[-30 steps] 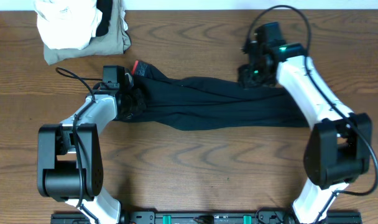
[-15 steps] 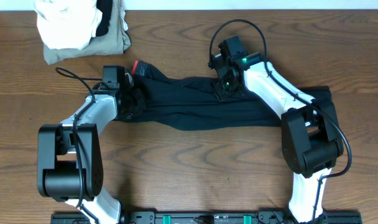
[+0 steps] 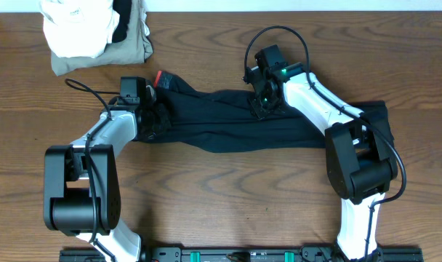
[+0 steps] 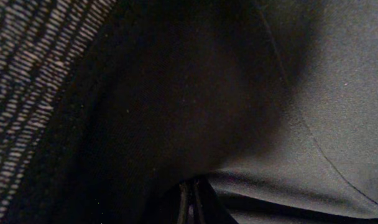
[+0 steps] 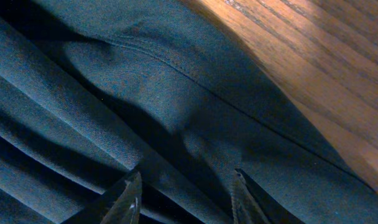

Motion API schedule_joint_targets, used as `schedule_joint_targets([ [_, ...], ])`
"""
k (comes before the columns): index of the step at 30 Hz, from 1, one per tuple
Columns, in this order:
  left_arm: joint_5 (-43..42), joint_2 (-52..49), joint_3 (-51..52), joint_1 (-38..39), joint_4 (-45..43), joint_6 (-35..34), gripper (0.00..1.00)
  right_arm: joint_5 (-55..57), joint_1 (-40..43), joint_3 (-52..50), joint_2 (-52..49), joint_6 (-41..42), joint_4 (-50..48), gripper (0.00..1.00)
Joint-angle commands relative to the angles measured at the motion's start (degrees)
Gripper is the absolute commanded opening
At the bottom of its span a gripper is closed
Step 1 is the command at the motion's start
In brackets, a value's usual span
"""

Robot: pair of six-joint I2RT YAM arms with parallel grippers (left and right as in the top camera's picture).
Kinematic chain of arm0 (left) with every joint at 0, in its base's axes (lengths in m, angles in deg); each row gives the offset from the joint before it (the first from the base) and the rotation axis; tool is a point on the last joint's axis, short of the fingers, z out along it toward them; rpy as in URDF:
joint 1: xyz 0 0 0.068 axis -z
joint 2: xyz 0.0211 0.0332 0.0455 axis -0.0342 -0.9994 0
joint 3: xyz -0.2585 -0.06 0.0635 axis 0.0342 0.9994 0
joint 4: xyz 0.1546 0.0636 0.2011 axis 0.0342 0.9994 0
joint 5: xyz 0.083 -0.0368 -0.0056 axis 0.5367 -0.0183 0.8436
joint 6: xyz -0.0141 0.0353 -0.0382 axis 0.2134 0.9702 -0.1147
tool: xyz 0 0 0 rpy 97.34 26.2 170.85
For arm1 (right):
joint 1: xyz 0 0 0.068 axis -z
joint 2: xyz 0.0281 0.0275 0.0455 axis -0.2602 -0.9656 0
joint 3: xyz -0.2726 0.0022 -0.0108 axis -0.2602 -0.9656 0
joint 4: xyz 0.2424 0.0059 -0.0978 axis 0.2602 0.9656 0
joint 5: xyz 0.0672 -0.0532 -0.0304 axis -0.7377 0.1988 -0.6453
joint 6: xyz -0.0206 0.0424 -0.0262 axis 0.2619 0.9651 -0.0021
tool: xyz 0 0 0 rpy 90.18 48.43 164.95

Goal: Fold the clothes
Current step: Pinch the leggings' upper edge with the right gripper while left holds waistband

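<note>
Where the wooden table (image 3: 228, 196) is spanned left to right across its middle by the long black clothes (image 3: 228, 125), a white garment (image 3: 75, 29) and an olive garment (image 3: 137, 45) sit piled at the far left. The right gripper (image 3: 265, 106) rests mid-length on the cloth, fingers apart astride a fold. The left gripper (image 3: 154, 116) is sunk in the waistband end, and it is closed on the cloth.
</note>
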Motion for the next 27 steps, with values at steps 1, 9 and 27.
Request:
schedule_joint_targets([
  [1, 2.91, -0.44, 0.13, -0.74, 0.87, -0.55, 0.08, -0.68, -0.22, 0.68, -0.44, -0.59, 0.15, 0.45],
  [9, 2.89, -0.44, 0.13, -0.74, 0.87, -0.55, 0.07, -0.68, -0.52, 0.28, -0.44, -0.59, 0.31, 0.45],
  [27, 2.89, -0.44, 0.13, -0.74, 0.87, -0.57, 0.08, -0.63, -1.31, -0.52, -1.25, -1.49, 0.09, 0.44],
])
